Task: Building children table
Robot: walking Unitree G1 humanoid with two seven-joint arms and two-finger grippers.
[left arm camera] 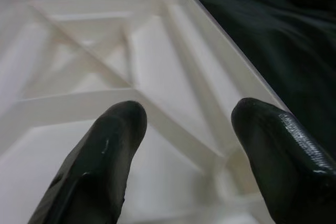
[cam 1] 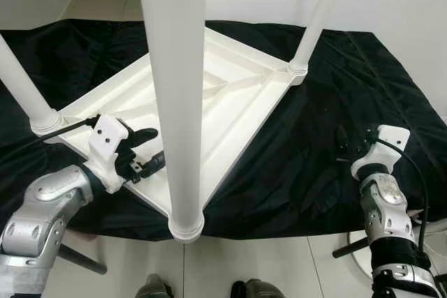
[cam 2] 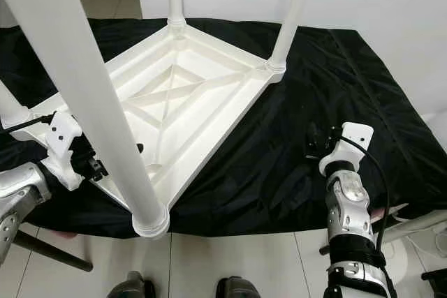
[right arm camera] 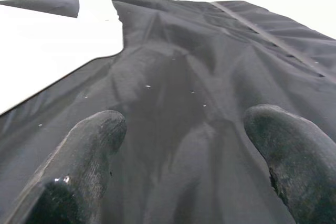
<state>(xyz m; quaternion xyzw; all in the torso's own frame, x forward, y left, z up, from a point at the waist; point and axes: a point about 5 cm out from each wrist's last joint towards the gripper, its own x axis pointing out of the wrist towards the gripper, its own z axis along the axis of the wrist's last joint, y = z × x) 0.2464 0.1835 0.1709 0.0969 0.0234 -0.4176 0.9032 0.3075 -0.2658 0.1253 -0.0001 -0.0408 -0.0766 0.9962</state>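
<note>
Left tool [cam 1: 148, 148], fingers wide, hovers over the rim at lower left. Children's table [cam 1: 237, 95] lies inverted at centre on black cloth [cam 1: 335, 123], legs [cam 1: 178, 95] pointing up. Right tool [cam 1: 343, 146], wide, empty, lower right.

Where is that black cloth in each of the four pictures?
Left eye view: the black cloth lies under and to the right of the upturned white table.
Right eye view: the same, across the middle and right.
Left wrist view: a dark strip beyond the table's edge, past the left gripper.
Right wrist view: wrinkled cloth ahead of the right gripper.
Shared landmark: the table's straight edge, where the cloth begins.
</note>
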